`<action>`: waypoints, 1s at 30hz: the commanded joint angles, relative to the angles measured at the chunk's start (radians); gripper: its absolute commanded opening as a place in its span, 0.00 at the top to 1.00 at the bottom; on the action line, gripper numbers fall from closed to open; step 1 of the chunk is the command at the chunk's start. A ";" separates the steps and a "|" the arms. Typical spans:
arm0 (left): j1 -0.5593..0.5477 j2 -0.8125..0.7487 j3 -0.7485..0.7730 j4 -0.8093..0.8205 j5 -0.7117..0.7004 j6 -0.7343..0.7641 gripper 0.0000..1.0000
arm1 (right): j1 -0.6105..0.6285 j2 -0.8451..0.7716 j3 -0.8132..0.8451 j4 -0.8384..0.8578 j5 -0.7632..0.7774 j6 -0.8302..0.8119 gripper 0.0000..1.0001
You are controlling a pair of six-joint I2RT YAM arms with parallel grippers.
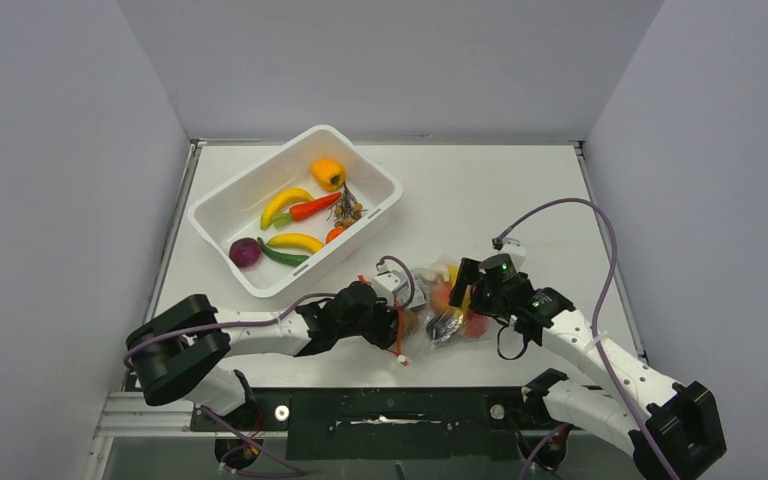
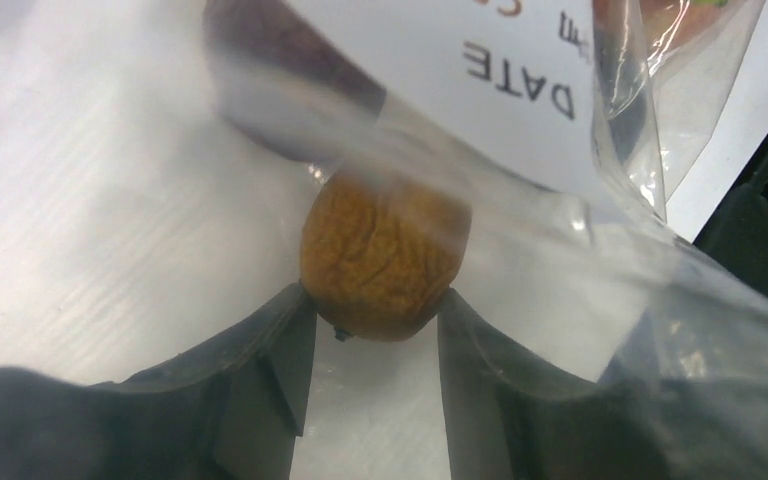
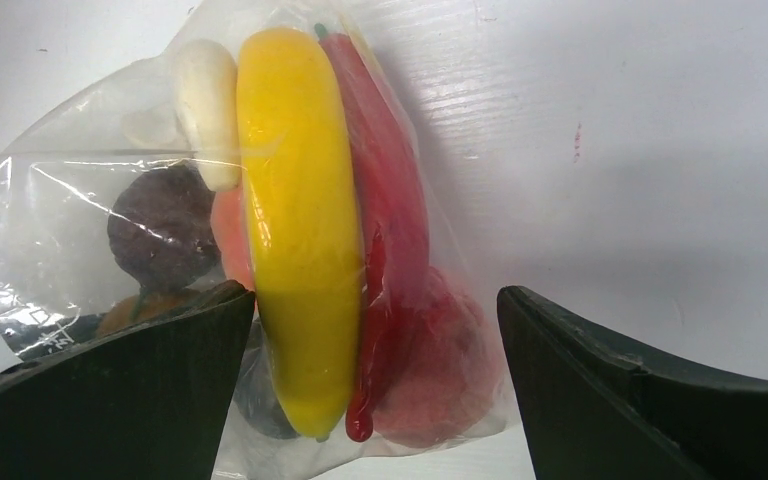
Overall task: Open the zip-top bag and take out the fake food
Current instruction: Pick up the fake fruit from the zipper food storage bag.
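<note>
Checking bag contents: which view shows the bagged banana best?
Right wrist: the banana is in plain view left of centre inside the zip-top bag. Top external shows only a yellow sliver; left wrist shows none of it.

The white label on the zip-top bag is cut off by the top edge; only "DATE" reads clearly. The yellow banana hides most of a peach.
</note>
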 commanded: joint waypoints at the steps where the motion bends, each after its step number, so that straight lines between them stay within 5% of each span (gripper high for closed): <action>1: -0.003 0.029 0.038 0.034 -0.004 0.028 0.56 | -0.005 -0.002 0.043 0.043 -0.026 -0.015 0.03; 10: -0.003 0.153 0.098 0.082 0.015 -0.001 0.48 | -0.009 -0.042 0.037 0.049 -0.056 -0.019 0.03; 19: -0.003 0.019 0.014 0.104 -0.037 -0.045 0.89 | -0.008 -0.147 0.007 0.169 -0.154 -0.084 0.08; 30: -0.002 -0.131 -0.053 0.025 -0.063 -0.082 0.98 | -0.002 -0.100 -0.021 0.476 -0.551 -0.099 0.18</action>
